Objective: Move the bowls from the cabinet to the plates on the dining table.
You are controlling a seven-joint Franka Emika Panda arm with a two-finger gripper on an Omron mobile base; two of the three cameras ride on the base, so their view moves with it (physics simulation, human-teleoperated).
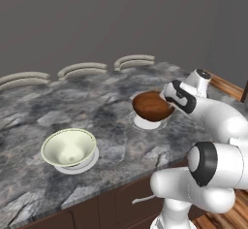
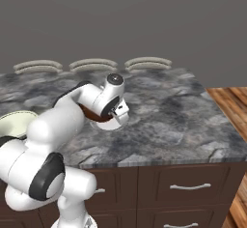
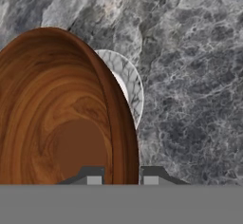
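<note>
Reddish-brown wood sits between my tips: my pincer [image 3: 122, 179] is clenched on the rim of the wooden bowl [image 3: 61, 114], one tip inside the wall, one outside. In the left base view the bowl is directly over the white plate [image 1: 145, 122]; whether its base is touching or just above, I cannot tell. In the hand view the plate shows behind the bowl's rim as a pale crescent. Both are on the grey marbled surface [image 1: 101, 102], well in from its right edge.

Further left, the cream bowl [image 1: 69, 147] already rests on the second plate [image 1: 80, 168]. Chair backs [image 1: 134, 61] line the far edge.

Judged step: placing the second bowl, task nearly complete. Next move: confirm the bowl is seated and centred, release the rim, withdraw upward without tipping it.
</note>
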